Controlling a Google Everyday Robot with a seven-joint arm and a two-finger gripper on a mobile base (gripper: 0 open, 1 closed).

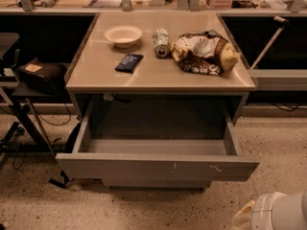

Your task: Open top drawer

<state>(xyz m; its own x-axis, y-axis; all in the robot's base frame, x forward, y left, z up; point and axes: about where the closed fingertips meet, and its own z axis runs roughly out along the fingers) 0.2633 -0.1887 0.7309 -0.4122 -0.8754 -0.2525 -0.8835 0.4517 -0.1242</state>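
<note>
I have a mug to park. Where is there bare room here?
The tabletop strip in front of the dark packet and chip bag is bare; so is the open top drawer floor. Crowded: the back row with bowl and can. The gripper sits bottom right.

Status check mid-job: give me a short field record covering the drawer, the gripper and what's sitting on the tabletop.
top drawer: pulled well out, front panel facing the camera, pale scratches right of centre
gripper: not in view
arm segment: white, at the lower right corner, apart from the drawer
tabletop: bowl, can on its side, snack bag, dark packet
task state: drawer open
</note>
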